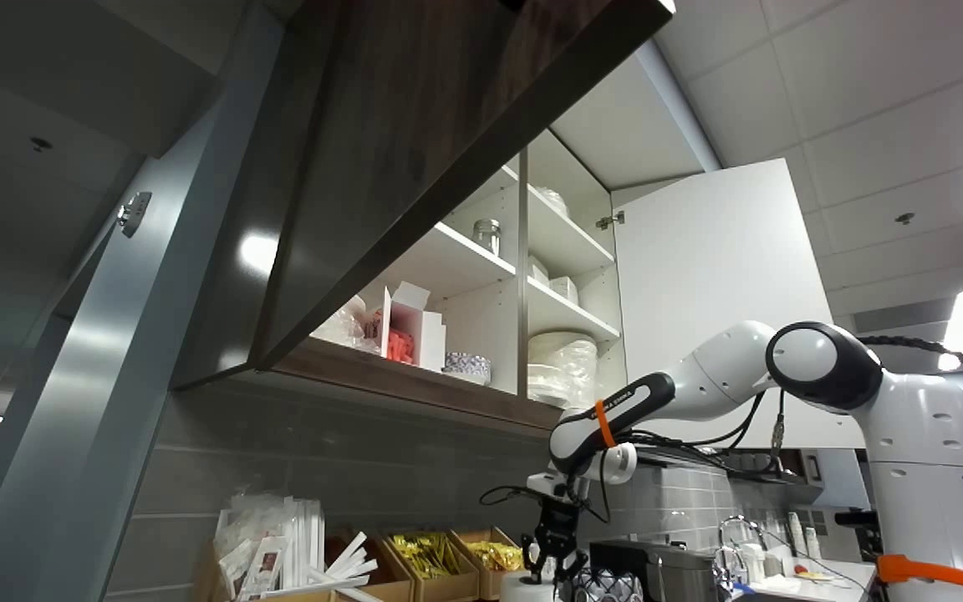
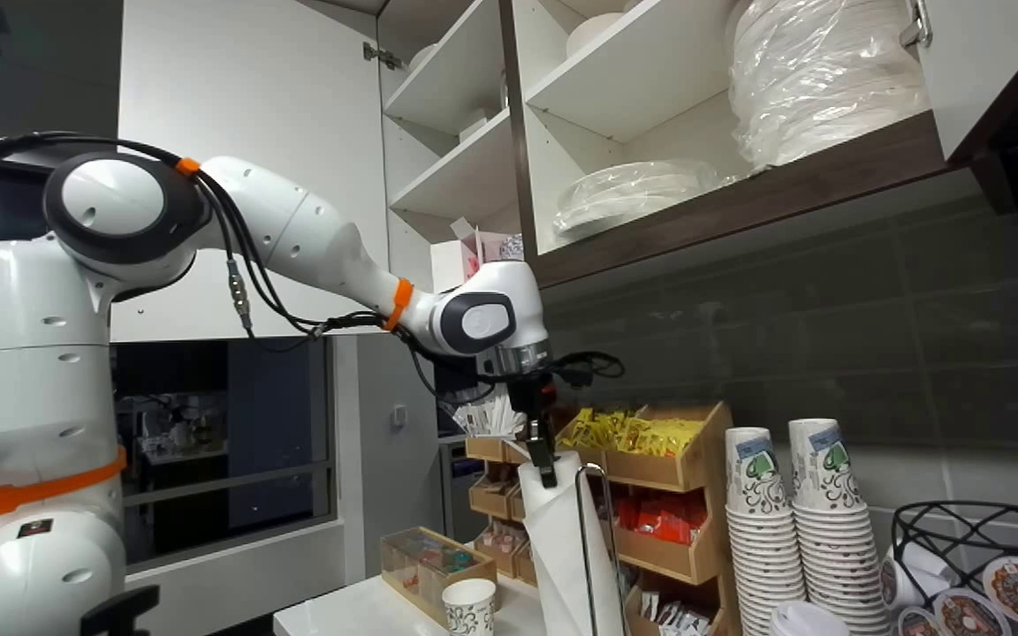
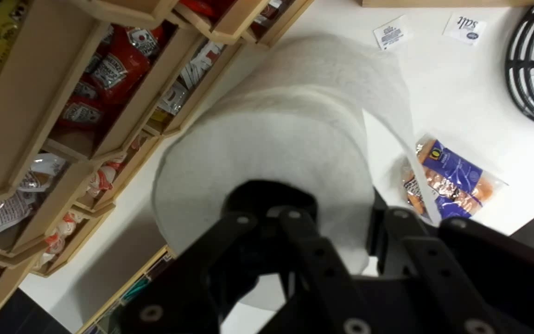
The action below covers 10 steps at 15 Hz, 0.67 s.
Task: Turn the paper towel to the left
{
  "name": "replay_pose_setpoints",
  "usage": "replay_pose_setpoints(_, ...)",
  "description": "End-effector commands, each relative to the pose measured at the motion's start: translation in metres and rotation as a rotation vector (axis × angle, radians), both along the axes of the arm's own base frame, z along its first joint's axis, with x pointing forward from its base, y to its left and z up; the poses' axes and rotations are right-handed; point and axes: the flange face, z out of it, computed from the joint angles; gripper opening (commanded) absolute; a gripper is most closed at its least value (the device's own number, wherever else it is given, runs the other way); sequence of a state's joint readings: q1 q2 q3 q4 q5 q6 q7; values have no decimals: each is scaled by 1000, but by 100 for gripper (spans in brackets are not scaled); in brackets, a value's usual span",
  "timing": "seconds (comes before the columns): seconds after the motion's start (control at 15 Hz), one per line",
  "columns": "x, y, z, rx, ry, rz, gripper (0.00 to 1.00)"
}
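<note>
White surface carried: wooden rack, paper towel roll, paper cup, wooden box, wire basket, purple-labelled bag, two packets

The gripper is at the top of the paper towel. On the right stand two stacks of cups; on the left, a wooden box is on the counter.
</note>
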<state>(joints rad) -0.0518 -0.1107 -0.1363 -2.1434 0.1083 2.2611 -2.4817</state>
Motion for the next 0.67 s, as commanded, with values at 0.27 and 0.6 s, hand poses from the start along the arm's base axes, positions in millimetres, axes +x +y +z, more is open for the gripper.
replay_pose_setpoints(0.27,-7,-4,7,-15,-43,200,6)
replay_pose_setpoints(0.6,-7,43,3,-19,-25,309,6)
